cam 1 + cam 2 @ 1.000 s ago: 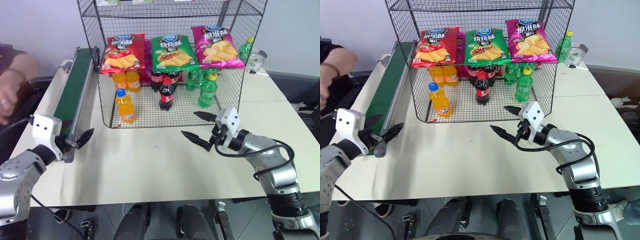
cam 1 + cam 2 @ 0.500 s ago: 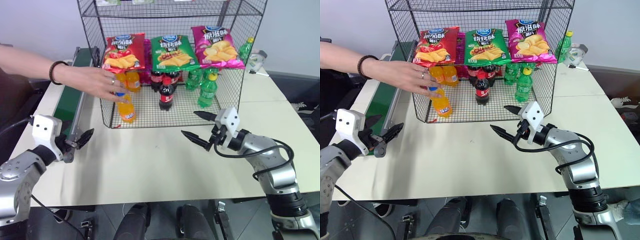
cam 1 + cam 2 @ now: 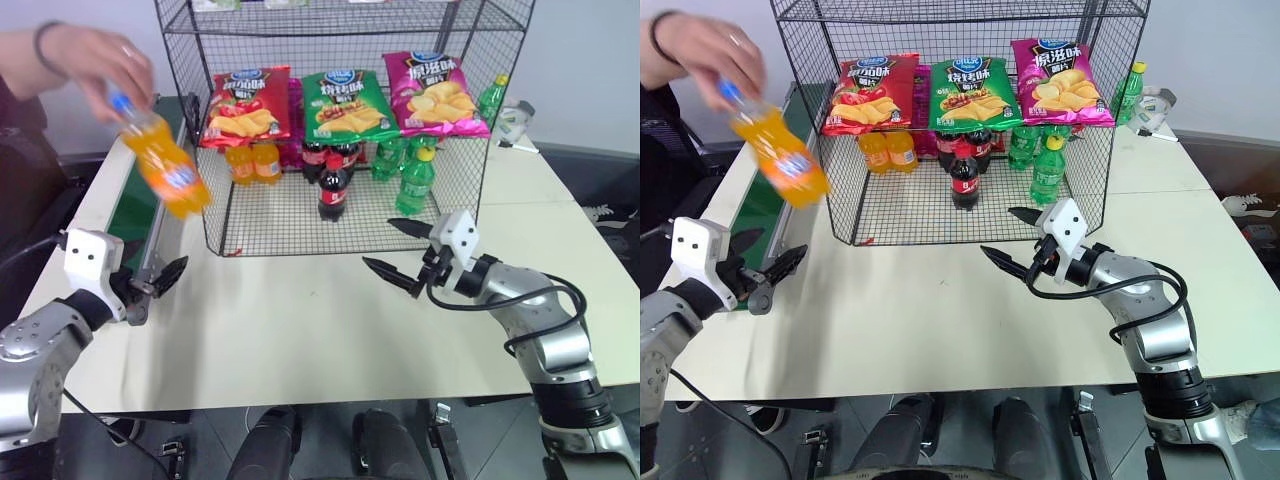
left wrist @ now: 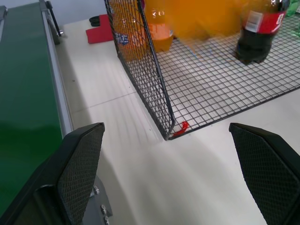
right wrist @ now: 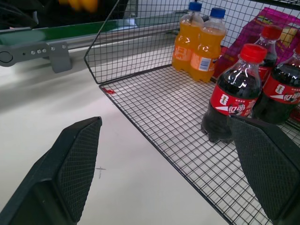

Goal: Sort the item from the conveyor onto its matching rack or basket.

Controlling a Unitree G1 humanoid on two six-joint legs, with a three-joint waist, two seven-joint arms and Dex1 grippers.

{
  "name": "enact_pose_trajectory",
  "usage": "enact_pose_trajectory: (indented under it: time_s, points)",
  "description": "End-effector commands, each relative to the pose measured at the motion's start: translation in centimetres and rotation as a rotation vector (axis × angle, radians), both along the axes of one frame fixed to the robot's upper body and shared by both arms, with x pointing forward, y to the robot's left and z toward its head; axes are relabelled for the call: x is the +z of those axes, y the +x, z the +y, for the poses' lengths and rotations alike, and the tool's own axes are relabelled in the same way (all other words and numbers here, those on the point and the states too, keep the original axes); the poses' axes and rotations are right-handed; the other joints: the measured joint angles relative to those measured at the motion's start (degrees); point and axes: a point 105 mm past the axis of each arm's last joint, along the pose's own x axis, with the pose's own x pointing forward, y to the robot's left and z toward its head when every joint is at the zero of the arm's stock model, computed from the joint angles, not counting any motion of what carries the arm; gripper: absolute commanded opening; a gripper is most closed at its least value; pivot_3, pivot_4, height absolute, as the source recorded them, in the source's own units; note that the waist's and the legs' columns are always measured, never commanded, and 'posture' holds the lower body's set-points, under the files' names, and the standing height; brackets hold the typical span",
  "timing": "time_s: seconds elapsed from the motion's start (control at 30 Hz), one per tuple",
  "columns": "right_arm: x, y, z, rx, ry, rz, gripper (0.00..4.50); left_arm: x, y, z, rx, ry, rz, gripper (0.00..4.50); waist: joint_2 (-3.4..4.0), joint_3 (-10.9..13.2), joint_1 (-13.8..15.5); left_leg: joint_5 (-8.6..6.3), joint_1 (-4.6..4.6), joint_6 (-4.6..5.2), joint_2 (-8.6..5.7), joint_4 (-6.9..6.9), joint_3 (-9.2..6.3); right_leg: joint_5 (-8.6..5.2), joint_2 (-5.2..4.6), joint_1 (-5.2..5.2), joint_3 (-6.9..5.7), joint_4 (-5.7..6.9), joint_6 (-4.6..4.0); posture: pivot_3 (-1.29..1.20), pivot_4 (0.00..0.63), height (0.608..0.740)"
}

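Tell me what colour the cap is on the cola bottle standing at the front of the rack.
Red; the cola bottle's cap shows best in the right wrist view.

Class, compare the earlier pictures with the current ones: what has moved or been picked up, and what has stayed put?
A person's hand reached into the rack, took the front orange soda bottle by its cap and lifted it out, up and left above the conveyor. The left gripper and right gripper stayed open and in place; the other bottles and chip bags did not move.

Rack (image 3: 340,110): I see black wire mesh.
Belt (image 4: 23,93): matt green.
Orange bottle (image 3: 165,160): clear glossy plastic.
Surface (image 3: 300,320): smooth, matt cream.
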Motion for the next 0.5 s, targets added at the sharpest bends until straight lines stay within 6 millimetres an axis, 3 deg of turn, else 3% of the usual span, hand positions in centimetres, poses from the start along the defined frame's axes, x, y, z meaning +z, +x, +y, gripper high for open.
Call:
enact_pose_trajectory:
  time_s: [0.03,0.5]
  points:
    - [1.26,0.02,0.31,0.009,0.009,-0.062,4.50,1.13,0.18,0.10,0.003,0.010,-0.055,4.46,0.00,0.00,0.00,0.00,0.00,0.00,0.00,0.00,0.00,0.00,0.00,0.01,0.00,0.00,0.00,0.00,0.150,0.740]
    - [1.35,0.10,0.20,0.001,0.009,-0.069,4.50,1.04,0.41,0.01,0.003,-0.001,-0.058,4.46,0.00,0.00,0.00,0.00,0.00,0.00,0.00,0.00,0.01,0.00,0.00,0.00,0.00,0.00,0.00,0.00,0.150,0.740]
